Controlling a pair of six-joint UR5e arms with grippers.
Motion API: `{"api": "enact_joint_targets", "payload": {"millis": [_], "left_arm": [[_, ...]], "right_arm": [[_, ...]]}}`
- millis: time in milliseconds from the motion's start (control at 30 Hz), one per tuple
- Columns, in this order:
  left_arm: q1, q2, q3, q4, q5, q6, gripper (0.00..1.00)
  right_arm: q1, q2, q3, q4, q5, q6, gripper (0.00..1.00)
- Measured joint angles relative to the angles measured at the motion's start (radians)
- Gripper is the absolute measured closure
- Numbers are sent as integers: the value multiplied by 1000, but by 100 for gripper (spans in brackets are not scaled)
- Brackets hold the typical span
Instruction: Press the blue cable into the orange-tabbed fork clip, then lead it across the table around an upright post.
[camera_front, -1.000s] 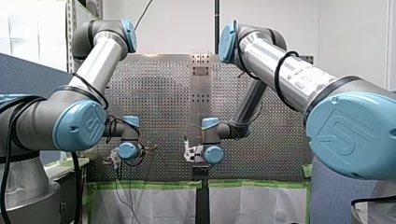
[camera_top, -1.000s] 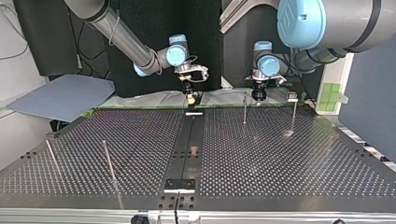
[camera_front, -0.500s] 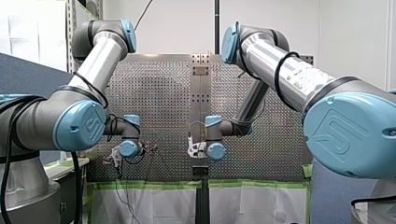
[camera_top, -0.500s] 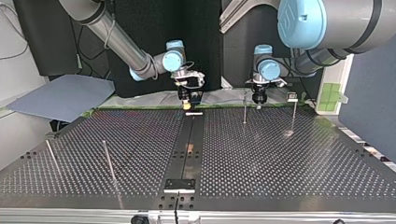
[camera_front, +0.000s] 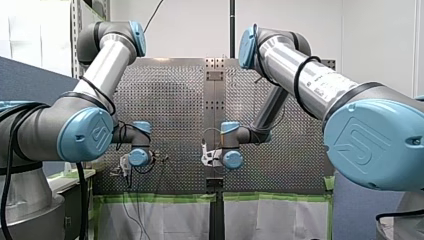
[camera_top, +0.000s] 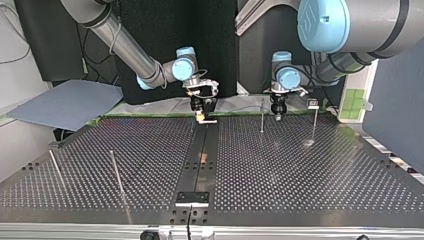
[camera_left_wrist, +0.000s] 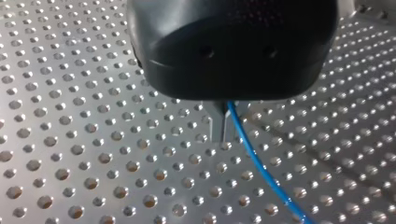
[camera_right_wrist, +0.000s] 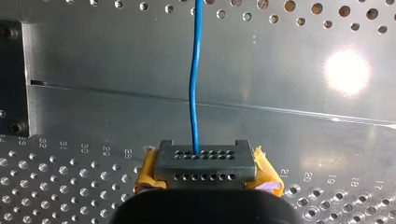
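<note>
The thin blue cable leaves my left gripper, whose metal fingers are shut on it just above the perforated table. From there it trails away across the holes. My right gripper has yellow pads and is shut on a dark block with holes; the same cable runs from it straight ahead over the smooth centre rail. In the top view my right gripper hangs at the rail's far end and my left gripper hangs beside an upright post. I cannot make out an orange-tabbed clip.
More posts stand on the table: one with a small pale fitting at the top view's far right, and two thin ones near its left. A grey board lies off the table's far left corner.
My right gripper has moved a little toward the top view's near edge, at the far end of the centre rail, its wrist shifting toward the top view's left. My left gripper has moved a little toward the top view's near edge beside the post.
</note>
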Motion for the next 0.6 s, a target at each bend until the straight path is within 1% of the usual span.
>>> {"api": "enact_joint_targets", "payload": {"millis": [100,233,533,567,600], "left_arm": [[0,0,17,-12,-5,-1,98],[0,0,28,-21,-8,-1,98],[1,0,47,-41,-10,4,98],[1,0,48,-41,-9,6,95],[1,0,48,-41,-9,9,95]], "right_arm": [[-3,0,-8,-1,-7,6,100],[-9,0,-21,-1,-24,15,100],[-16,1,-25,0,-30,17,100],[-16,1,-25,0,-30,17,100],[-17,1,-25,0,-31,17,100]]}}
